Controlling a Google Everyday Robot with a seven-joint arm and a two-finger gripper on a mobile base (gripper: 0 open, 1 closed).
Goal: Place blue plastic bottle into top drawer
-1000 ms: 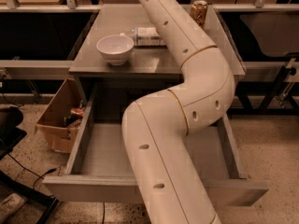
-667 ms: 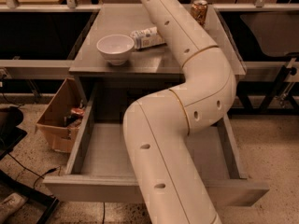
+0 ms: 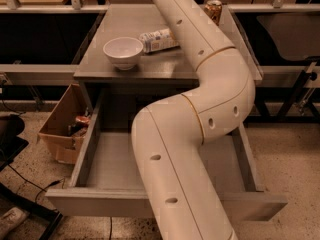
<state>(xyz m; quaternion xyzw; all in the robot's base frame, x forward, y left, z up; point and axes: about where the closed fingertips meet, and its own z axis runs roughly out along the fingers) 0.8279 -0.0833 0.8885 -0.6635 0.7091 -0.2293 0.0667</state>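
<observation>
The blue plastic bottle (image 3: 156,40) lies tilted on the grey table top (image 3: 125,14), just right of a white bowl (image 3: 123,52). Its right end is hidden behind my cream arm (image 3: 200,114). The top drawer (image 3: 90,204) stands pulled wide open below the table front, and its visible floor is bare. My arm runs from the bottom of the view across the drawer and up over the table, leaving at the top edge. My gripper does not show; it lies behind the arm or beyond the top edge, near the bottle.
An orange-brown drink can (image 3: 213,10) stands at the table's back right. An open cardboard box (image 3: 62,129) with items sits on the floor left of the drawer. Dark shelving flanks the table on both sides.
The bottle has tilted and shifted slightly toward the table's front, closer to the bowl. The arm's upper section has moved a little with it.
</observation>
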